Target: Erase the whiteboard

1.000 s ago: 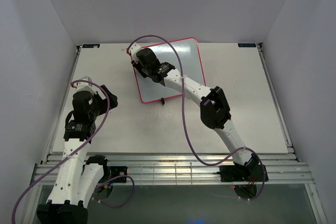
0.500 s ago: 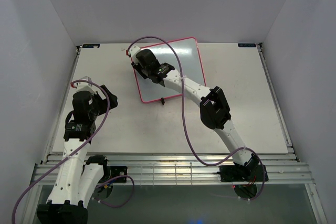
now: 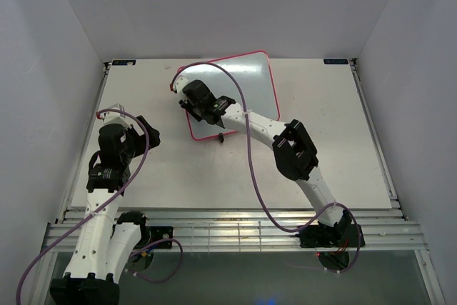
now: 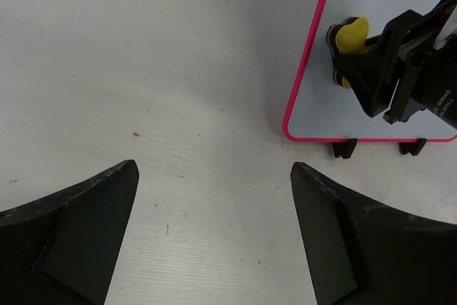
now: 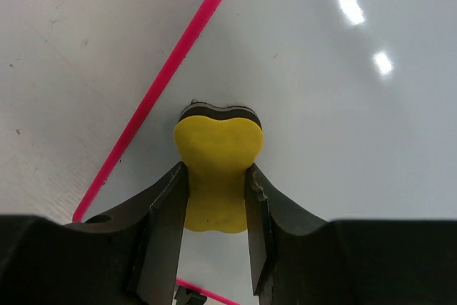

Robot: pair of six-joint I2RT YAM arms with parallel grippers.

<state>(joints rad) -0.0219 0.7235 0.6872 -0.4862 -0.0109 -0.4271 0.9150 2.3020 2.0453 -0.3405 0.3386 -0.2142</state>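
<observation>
My right hand [image 5: 217, 180] is clenched on the yellow eraser [image 5: 218, 148]. Its fingers [image 5: 166, 208] pinch the block at its narrow waist, and the eraser's dark face is set against the whiteboard [image 5: 343, 105]. The eraser sits just inside the pink frame along the board's left edge, so almost all of the white surface stretches away to the right of that hand.

The whiteboard lies at the far edge of the bench [image 3: 328, 141], a little left of the middle. It is turned askew, so that one near corner points toward the bench's centre. Two small black feet [image 4: 344, 149] of a stand poke out beneath its near edge.

My left hand [image 4: 214, 176] hangs released, jaws spread wide, over bare bench toward the left edge. It is well apart from the whiteboard, which shows off to its right.
</observation>
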